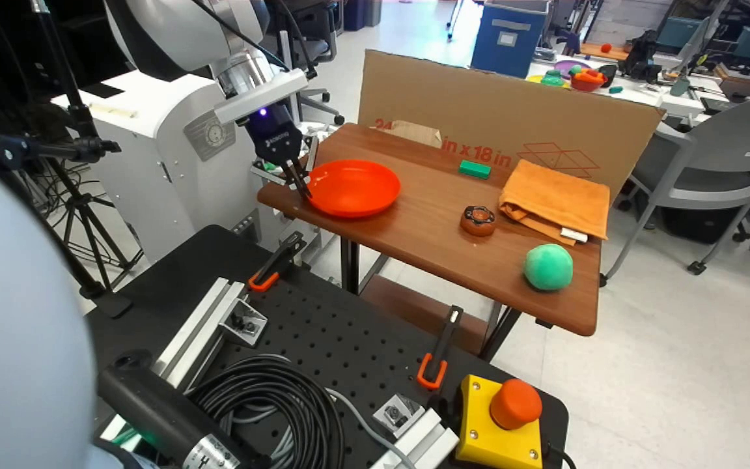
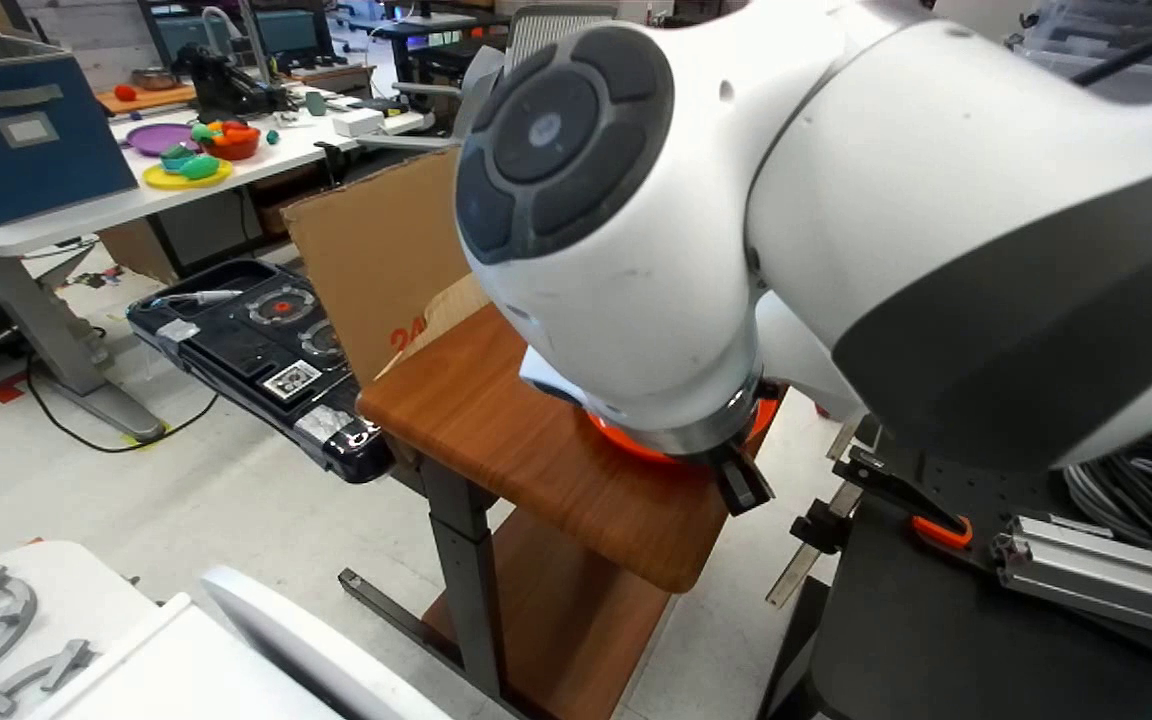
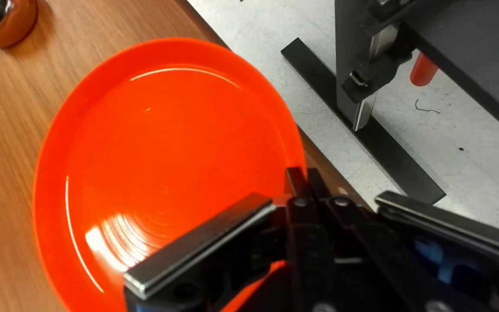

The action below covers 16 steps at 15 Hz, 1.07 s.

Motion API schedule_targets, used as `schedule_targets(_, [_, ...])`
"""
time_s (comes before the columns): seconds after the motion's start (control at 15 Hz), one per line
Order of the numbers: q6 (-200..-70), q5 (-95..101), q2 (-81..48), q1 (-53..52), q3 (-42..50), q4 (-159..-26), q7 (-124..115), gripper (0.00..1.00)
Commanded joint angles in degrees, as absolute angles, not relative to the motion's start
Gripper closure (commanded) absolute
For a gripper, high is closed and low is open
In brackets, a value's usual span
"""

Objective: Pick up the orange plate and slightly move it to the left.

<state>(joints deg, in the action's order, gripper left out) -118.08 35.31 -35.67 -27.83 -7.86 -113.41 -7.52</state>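
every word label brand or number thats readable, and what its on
"24", on the cardboard panel
"in x 18 in", on the same panel
Too small or blurred to read: labels on the blue bin and black cylinder; marks on the black case, white housing and round arm pad.

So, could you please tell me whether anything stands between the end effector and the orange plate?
Nothing visible does; in the wrist view, the end effector appears closed around the rim of the orange plate.
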Motion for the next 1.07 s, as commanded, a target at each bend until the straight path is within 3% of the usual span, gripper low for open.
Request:
schedule_targets(0.0, [-119.3,38.8,-34.7,-28.5,-9.2,-115.7,-8.8,0.99])
schedule_targets(0.47, [-119.1,37.3,-35.2,-27.3,-11.7,-116.3,-6.6,0.99])
schedule_targets(0.53, [-119.0,37.1,-35.1,-27.2,-11.8,-116.4,-6.7,0.71])
schedule_targets(0.6, [-119.1,37.2,-34.9,-27.3,-11.8,-116.7,-7.3,0.71])
schedule_targets(1.0, [-119.6,32.4,-26.6,-23.6,-13.4,-123.7,-5.2,0.28])
